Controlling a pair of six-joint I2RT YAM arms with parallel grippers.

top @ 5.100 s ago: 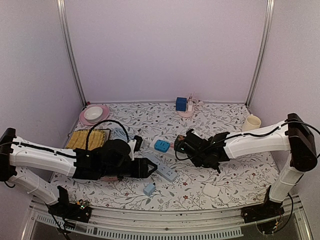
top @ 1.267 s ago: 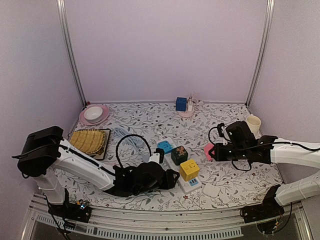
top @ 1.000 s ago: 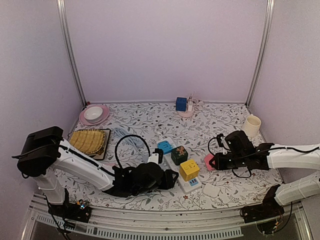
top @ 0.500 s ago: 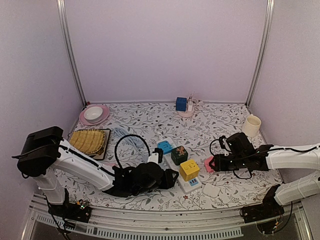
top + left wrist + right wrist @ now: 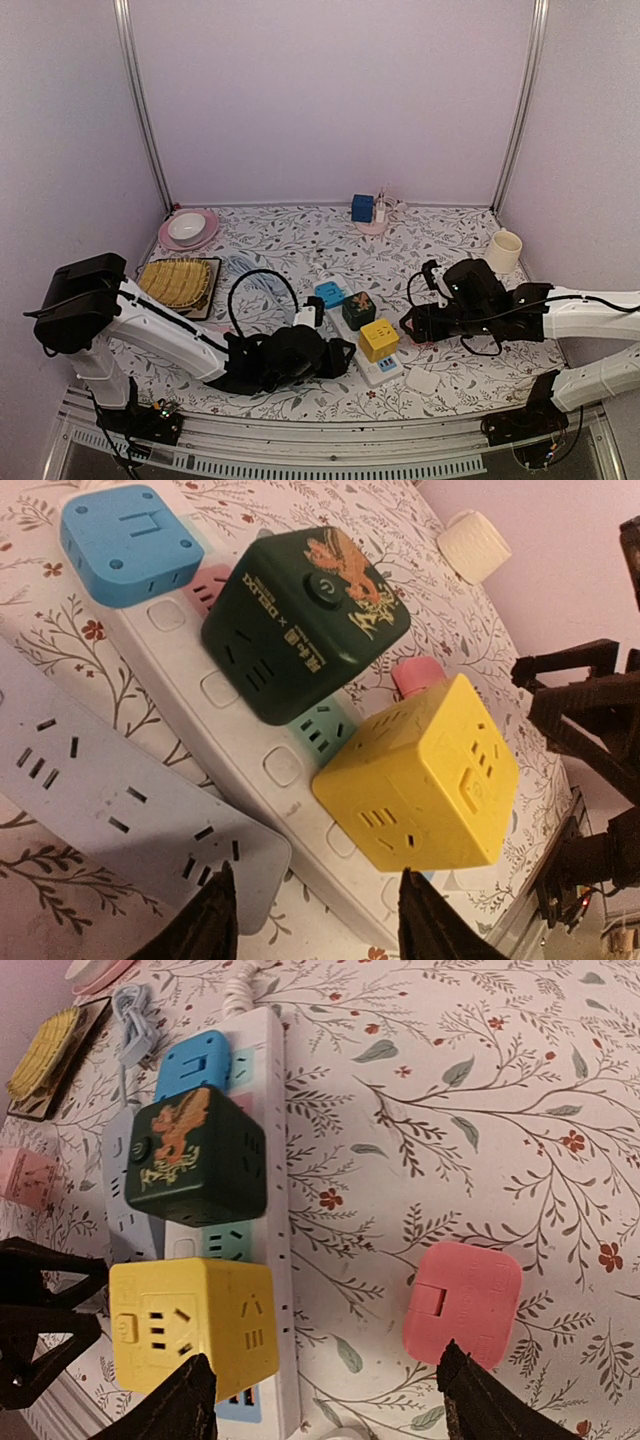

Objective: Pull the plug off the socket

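A white power strip [image 5: 345,322] lies mid-table and carries a flat blue plug [image 5: 327,293], a dark green cube plug [image 5: 358,310] and a yellow cube plug [image 5: 379,340]. My left gripper [image 5: 342,356] is open and empty, low beside the strip's near end; its view shows the yellow cube [image 5: 420,775], green cube [image 5: 305,620] and strip [image 5: 250,755] just ahead of the left gripper [image 5: 315,925]. My right gripper [image 5: 412,325] is open and empty to the right of the strip. In its view [image 5: 330,1400] a loose pink plug [image 5: 465,1300] lies on the table by the right finger, and the yellow cube [image 5: 190,1315] is by the left finger.
A second grey strip [image 5: 110,800] lies alongside the white one. A cream mug [image 5: 503,250] stands at right, a white pad [image 5: 421,380] near the front. A woven mat [image 5: 178,282], a pink plate with a bowl [image 5: 188,228] and a blue cable [image 5: 240,268] lie at left; a blue cube [image 5: 362,208] stands at the back.
My right gripper lowered the pink plug to the table, let it go and shifted left toward the strip. The left arm has stayed still for the last second.
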